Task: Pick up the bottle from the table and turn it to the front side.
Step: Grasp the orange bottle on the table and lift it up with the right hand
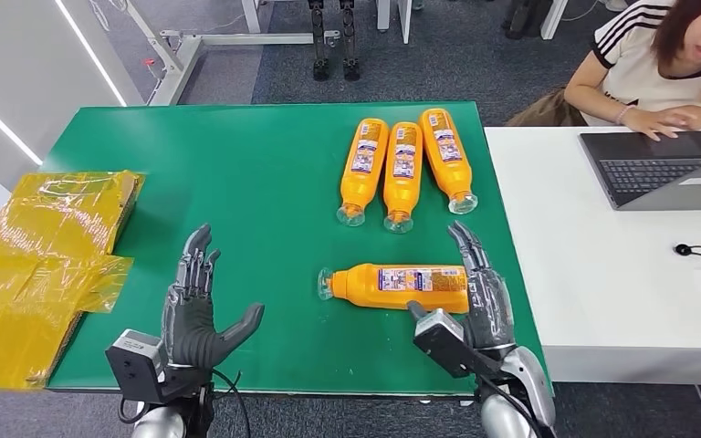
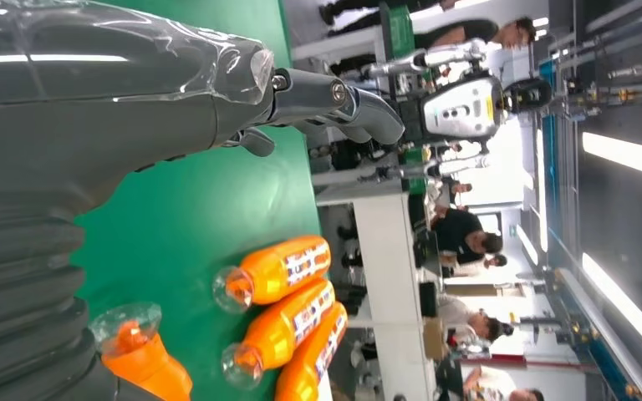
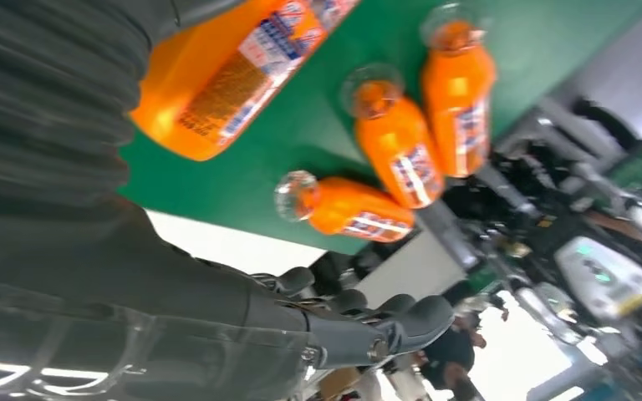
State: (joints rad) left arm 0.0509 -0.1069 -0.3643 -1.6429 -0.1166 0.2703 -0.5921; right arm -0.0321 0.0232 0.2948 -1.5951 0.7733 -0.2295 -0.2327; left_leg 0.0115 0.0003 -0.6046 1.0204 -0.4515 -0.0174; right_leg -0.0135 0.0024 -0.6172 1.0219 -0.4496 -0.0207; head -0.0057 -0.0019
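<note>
Right hand [image 1: 481, 292] open, fingers straight and pointing away from the robot, held over the base end of the lying bottle [image 1: 400, 286], apparently not yet closed on it; contact between palm and bottle hard to judge. Left hand [image 1: 199, 306] also open and empty, fingers spread, thumb out, hovering over bare green table [image 1: 265, 182] well apart from the bottle. Bottle on its side near the table's front edge, cap toward the left hand, label facing up.

Further back, three more orange bottles [image 1: 403, 169] lying side by side, caps toward the robot, untouched. Cardboard box covered in yellow plastic film [image 1: 46, 255] at the left edge. Beyond the right edge, a white desk [image 1: 593, 274] with a laptop [image 1: 662, 169] and a person [image 1: 657, 64] typing.

Judged as the approach step, grasp not yet made. Next move calls for lowering the hand, curling fingers and thumb round the bottle's body, lifting clear, then rotating it to show the front. Risk of the round bottle rolling away under a loose touch.
</note>
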